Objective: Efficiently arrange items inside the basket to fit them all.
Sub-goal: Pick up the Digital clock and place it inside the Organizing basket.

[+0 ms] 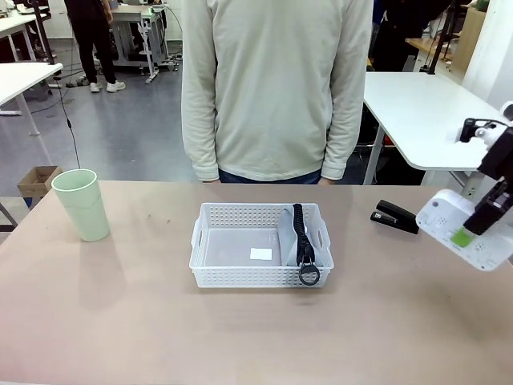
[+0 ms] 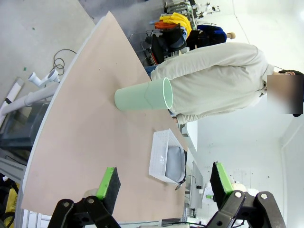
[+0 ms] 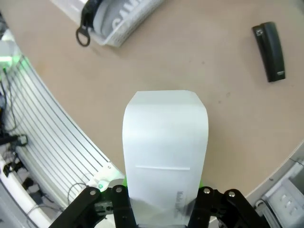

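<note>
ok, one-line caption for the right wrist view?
Right tool grips the white box device over the table; black stapler and basket with pouch beyond.

Grey floor (image 1: 128, 136) lies beyond the tan table (image 1: 120, 321), white table (image 1: 425, 112) at right, cardboard box (image 1: 36, 183) at left.

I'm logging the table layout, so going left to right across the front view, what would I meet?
pale green cup → white basket, with the grey pouch in its right end → black stapler → white box device, held in the right gripper
</note>
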